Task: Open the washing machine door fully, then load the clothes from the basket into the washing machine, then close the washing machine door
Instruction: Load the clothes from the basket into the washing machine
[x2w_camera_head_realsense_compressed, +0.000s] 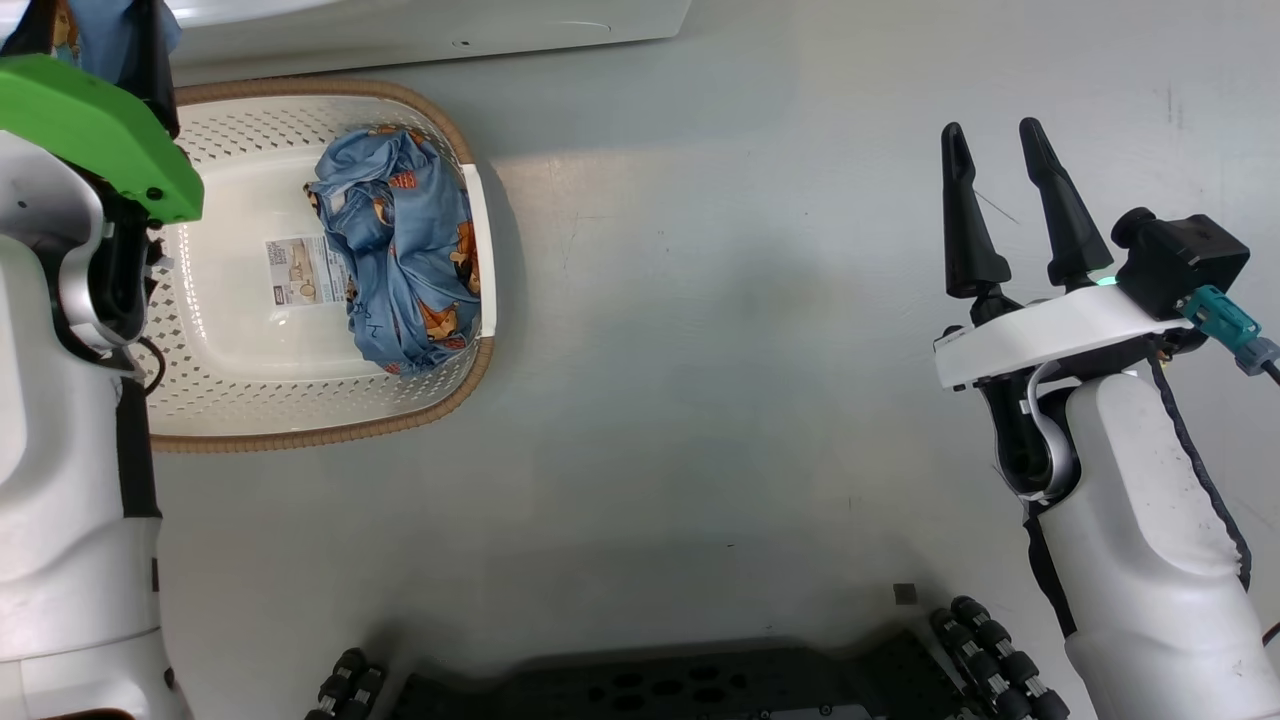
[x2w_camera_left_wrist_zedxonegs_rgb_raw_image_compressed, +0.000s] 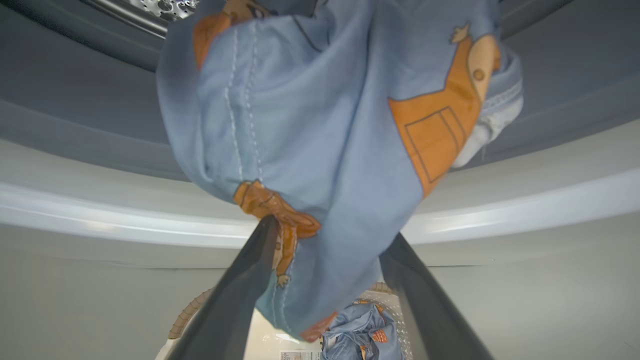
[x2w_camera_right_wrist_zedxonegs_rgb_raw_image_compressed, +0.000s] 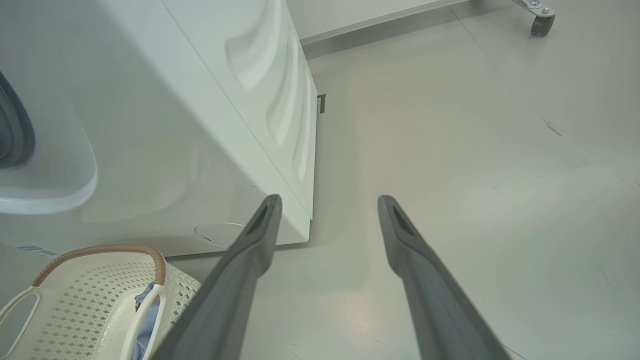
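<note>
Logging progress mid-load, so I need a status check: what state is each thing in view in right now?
Washing machine: mouth uncovered, drum showing.
Left claw: open, blue garment draped between its fingers at the washing machine mouth.
Right claw: open, empty, over the floor.
Basket: upright on the floor, one bunched garment inside.

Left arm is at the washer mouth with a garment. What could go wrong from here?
1. The garment hangs between the spread left fingers at the washing machine's opening; it may snag and get pulled back out on retreat.
2. A second garment lies in the basket; closing up now would leave it behind.
</note>
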